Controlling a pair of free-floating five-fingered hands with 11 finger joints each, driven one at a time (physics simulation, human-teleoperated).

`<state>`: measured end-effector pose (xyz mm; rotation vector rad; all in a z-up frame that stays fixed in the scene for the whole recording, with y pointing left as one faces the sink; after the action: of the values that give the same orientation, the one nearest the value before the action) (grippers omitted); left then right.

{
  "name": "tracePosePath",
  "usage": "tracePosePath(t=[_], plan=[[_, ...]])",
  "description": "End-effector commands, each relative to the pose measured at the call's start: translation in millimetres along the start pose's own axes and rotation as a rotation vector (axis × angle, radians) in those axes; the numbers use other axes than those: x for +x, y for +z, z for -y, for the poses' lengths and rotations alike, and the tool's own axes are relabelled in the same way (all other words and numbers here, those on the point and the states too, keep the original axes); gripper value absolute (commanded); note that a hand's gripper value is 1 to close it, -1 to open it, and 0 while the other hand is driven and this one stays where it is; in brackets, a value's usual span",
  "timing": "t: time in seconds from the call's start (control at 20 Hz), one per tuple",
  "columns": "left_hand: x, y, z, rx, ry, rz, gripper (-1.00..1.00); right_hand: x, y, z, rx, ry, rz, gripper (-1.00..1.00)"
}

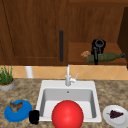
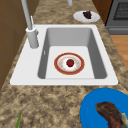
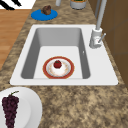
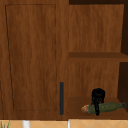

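Observation:
My right hand [image 1: 96, 48] is up in the open right half of the wall cabinet, on the lower shelf [image 1: 75, 53]. Its fingers hang down across a dark green bottle [image 1: 108, 57] that lies on its side there, neck to the right. The upper view has the same hand [image 4: 97, 96] curled over the bottle [image 4: 109, 107]. A small brownish thing [image 1: 85, 53] lies by the bottle's base. My left hand [image 1: 33, 117] is a dark shape low at the front, between the blue plate [image 1: 24, 114] and the sink [image 1: 93, 85].
The left cabinet door [image 1: 35, 30] is closed, its dark handle [image 1: 61, 45] upright. A big red ball [image 1: 67, 115] close to the front camera hides part of the sink. A red-rimmed plate [image 2: 59, 68] with a red fruit [image 2: 70, 62] lies in the basin. Faucet [image 1: 68, 76], potted plant [image 1: 6, 78], white plate with grapes [image 1: 110, 120].

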<state>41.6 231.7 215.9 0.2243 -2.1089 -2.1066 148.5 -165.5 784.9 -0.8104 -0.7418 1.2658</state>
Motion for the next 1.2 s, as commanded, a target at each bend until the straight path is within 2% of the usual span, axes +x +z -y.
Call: tracePosePath(t=[0.0, 0.25, 0.5, 0.6, 0.8, 0.95, 1.15], plan=[[0.0, 0.0, 0.0, 0.0, 0.0, 0.0, 0.0, 22.4, 2.6, 30.3, -0.003, 0.016, -0.01, 1.0], [0.0, 0.0, 0.0, 0.0, 0.0, 0.0, 0.0, 55.3, -3.1, 58.6, -0.003, 0.022, -0.019, 1.0], [0.0, 0.0, 0.0, 0.0, 0.0, 0.0, 0.0, 82.8, -21.1, 85.9, -0.037, 0.036, -0.043, 1.0], [0.0, 0.0, 0.0, 0.0, 0.0, 0.0, 0.0, 94.7, -34.6, 89.9, -0.053, 0.041, -0.044, 1.0], [0.0, 0.0, 0.0, 0.0, 0.0, 0.0, 0.0, 116.6, -63.0, 102.3, -0.041, 0.027, -0.02, 1.0], [0.0, 0.0, 0.0, 0.0, 0.0, 0.0, 0.0, 131.4, -91.8, 99.2, -0.039, 0.021, -0.012, 1.0], [0.0, 0.0, 0.0, 0.0, 0.0, 0.0, 0.0, 146.0, -134.4, 92.7, -0.039, 0.054, 0.0, 1.0]])
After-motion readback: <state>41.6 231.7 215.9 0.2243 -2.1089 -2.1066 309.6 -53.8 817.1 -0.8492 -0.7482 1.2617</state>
